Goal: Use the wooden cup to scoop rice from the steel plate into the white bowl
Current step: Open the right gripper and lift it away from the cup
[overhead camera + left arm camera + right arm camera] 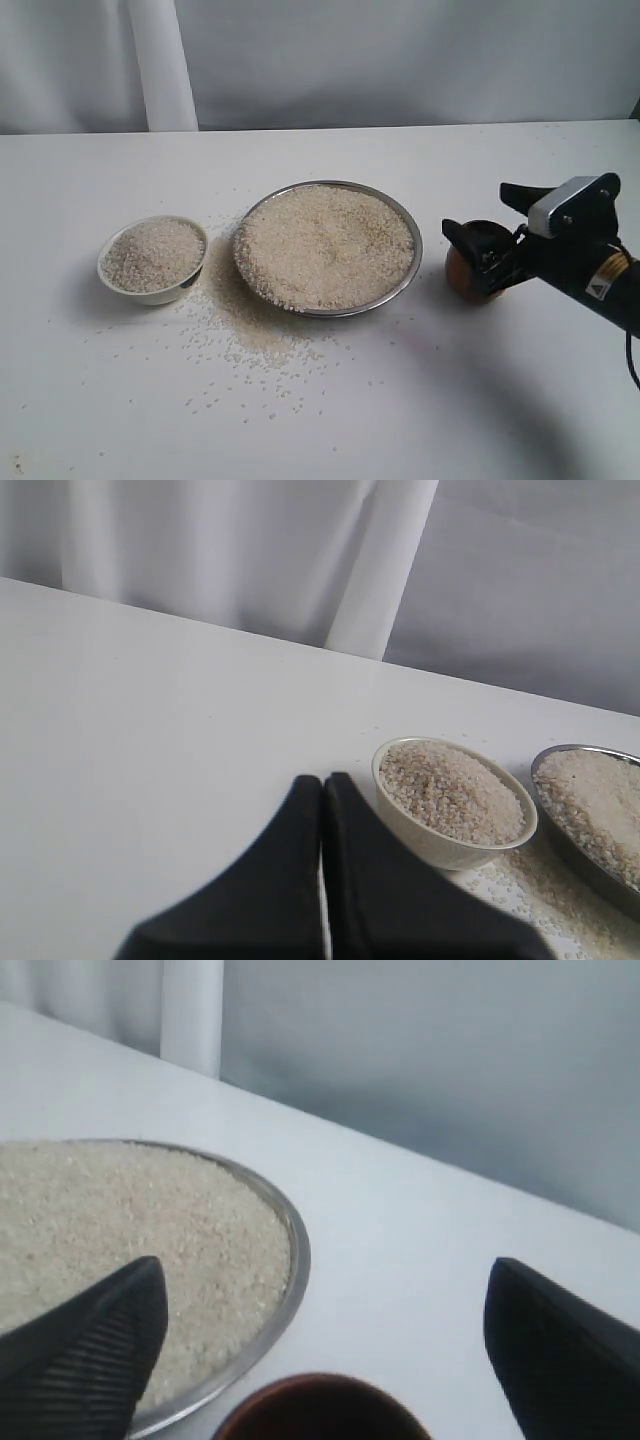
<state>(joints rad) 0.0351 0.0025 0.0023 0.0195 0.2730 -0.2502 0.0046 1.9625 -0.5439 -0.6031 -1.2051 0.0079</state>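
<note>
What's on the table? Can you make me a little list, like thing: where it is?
steel plate: middle of the table, heaped with rice
white bowl: left of the plate, full of rice
spilled rice: scattered between and in front of the bowl and plate
wooden cup: right of the plate
right gripper: open, jaws above the cup
left gripper: shut, holding nothing, near the bowl
</note>
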